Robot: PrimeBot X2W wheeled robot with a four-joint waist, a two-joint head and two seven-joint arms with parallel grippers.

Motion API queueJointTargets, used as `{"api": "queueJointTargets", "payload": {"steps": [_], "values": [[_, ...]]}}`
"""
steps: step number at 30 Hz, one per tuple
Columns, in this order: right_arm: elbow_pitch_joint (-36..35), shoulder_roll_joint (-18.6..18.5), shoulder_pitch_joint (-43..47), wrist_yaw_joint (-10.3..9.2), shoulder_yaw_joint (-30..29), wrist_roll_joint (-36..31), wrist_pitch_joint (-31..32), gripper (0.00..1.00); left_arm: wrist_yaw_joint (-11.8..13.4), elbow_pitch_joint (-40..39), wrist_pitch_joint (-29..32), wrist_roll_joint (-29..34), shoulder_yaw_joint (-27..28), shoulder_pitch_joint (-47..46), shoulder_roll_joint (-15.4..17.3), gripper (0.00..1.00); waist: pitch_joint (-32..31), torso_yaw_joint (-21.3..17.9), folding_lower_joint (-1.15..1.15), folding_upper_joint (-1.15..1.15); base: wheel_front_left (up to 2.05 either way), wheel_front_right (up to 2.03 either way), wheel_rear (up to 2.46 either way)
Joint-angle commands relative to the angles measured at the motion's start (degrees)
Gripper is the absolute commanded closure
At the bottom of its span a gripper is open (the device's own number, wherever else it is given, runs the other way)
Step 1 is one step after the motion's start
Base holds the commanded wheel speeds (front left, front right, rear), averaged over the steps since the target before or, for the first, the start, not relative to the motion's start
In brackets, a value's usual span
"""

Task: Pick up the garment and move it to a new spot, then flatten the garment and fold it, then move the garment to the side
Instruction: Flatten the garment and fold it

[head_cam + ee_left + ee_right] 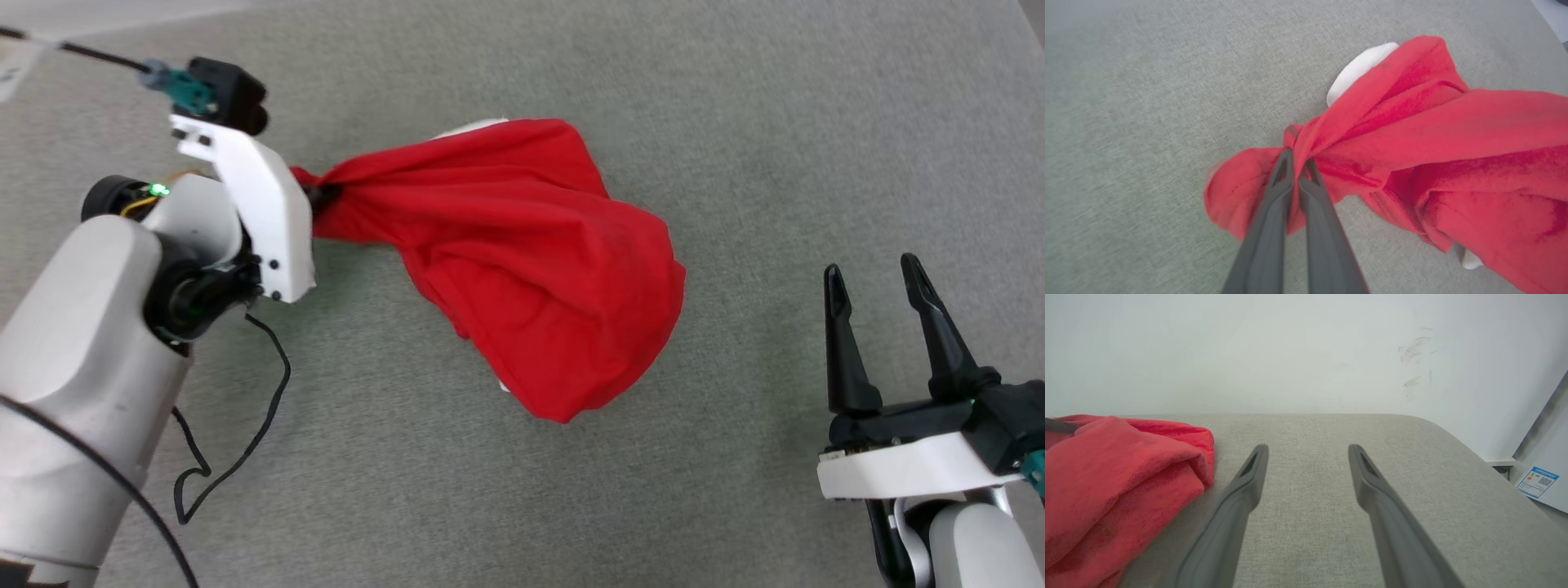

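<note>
left hand [1298, 163]: fingers pressed together on a gathered bunch of the garment [531, 269]; a small tuft of cloth pokes out past the tips
why that grip: pinching a bunch gives one firm hold, so the whole shirt can be carried to a new spot in one go (my read)
garment: crumpled red heap on the grey fabric surface [775, 122], left of centre in the head view; folds fan out from the pinch, so the cloth is under pull there
lift state: the pinched end looks raised and the bulk seems to rest on the surface; can't tell for sure
white sleeve [1359, 67]: peeks out behind the red body, tucked under
right hand [872, 269]: fingers spread wide, holding nothing, well apart from the garment to its right
why parked there: probably kept out of the way until flattening needs two hands
task stage: the pick-up-and-move step; flatten, fold and set-aside are not yet done
containers: none here; nothing lies on or in the shirt
</note>
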Motion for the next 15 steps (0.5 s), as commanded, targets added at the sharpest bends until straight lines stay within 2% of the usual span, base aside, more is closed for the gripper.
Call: {"api": "queueJointTargets", "payload": {"steps": [1,5,9,11,15], "values": [[0.3,0.0,0.8,-0.02,0.0,-0.6,-0.1,0.00,-0.1,-0.3,-1.7,-0.5,1.1,1.3,0.8,1.00,-2.3,2.1,0.00,0.00,0.00,0.00,0.00],[0.7,0.0,1.8,-0.03,-0.2,-1.4,-0.1,0.00,0.9,-2.2,-7.1,-1.3,4.6,4.8,3.2,1.00,-5.7,4.8,0.00,0.00,0.00,0.00,0.00],[1.1,0.0,3.2,-0.02,-0.3,-2.0,-0.1,0.00,2.3,-6.6,-9.7,-2.4,6.9,11.8,6.4,1.00,-9.1,7.4,0.00,0.00,0.00,0.00,0.00],[1.4,0.0,3.9,-0.03,-0.2,-2.2,-0.1,0.00,3.3,-10.0,-10.8,-2.2,7.5,16.1,8.3,1.00,-10.5,8.5,0.00,0.00,0.00,0.00,0.00],[1.8,0.0,5.3,-0.02,-0.4,-2.8,-0.1,0.00,5.9,-19.4,-11.9,-3.2,7.4,26.1,9.2,1.00,-13.5,10.6,0.00,0.00,0.00,0.00,0.00]]}}
